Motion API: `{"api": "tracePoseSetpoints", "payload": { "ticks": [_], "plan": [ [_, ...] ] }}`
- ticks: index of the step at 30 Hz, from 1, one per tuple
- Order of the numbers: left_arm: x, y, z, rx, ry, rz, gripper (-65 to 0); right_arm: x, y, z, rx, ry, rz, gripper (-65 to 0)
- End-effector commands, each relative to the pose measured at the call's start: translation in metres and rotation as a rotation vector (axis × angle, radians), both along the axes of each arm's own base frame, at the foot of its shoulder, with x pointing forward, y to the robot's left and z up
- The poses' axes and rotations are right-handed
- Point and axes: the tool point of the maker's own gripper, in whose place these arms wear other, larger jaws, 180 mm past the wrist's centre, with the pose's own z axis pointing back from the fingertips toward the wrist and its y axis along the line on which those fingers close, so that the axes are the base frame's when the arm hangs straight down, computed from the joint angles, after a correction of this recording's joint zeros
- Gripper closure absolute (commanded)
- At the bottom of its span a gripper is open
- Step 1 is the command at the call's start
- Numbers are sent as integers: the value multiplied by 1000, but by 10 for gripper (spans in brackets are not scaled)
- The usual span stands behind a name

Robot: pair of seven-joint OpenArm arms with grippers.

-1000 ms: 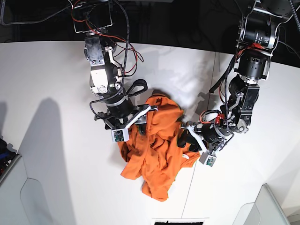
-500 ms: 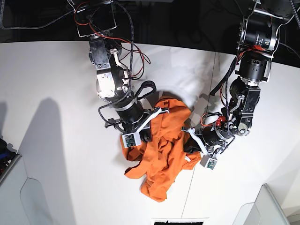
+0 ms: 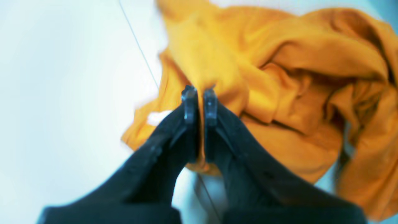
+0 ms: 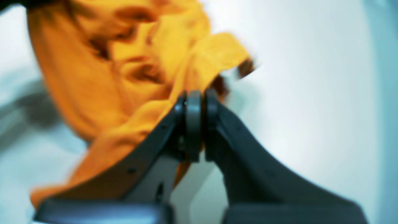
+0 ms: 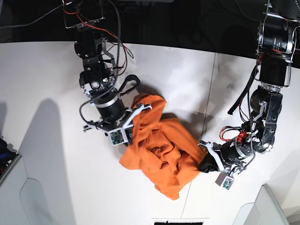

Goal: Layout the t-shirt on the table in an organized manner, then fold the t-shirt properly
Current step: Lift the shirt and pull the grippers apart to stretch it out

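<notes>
The orange t-shirt (image 5: 161, 152) lies crumpled on the white table (image 5: 47, 140), bunched between my two arms. My right gripper (image 5: 140, 117), on the base view's left, is shut on a fold at the shirt's upper left; the right wrist view shows its tips (image 4: 199, 97) pinching orange fabric (image 4: 130, 77). My left gripper (image 5: 202, 161), on the base view's right, is shut on the shirt's right edge; the left wrist view shows its tips (image 3: 199, 93) clamping a ridge of fabric (image 3: 279, 62). A small white tag (image 3: 155, 117) shows beside the left finger.
A thin dark seam (image 5: 213, 79) crosses the table and also shows in the left wrist view (image 3: 136, 43). Pale bins stand at the front left (image 5: 18, 187) and front right (image 5: 269, 206) corners. A dark panel (image 5: 178, 221) sits at the front edge. The table's back edge meets a dark background.
The arm on the base view's left moved back and left, and the arm on its right moved toward the front right. The shirt, held by both, has been drawn out wider between them.
</notes>
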Motion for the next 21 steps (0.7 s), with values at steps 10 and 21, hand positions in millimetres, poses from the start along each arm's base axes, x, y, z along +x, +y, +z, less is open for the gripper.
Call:
{"api": "tracePoseSetpoints", "payload": {
  "ticks": [10,21],
  "plan": [
    [-12,1,122,-34,-216,-99,0,-30,-124,34,-85,-84,-244,0],
    [-48,-15,70,-81,-63,-177,-355,-46,-200,37,50,-49,-438,-315]
  ]
}}
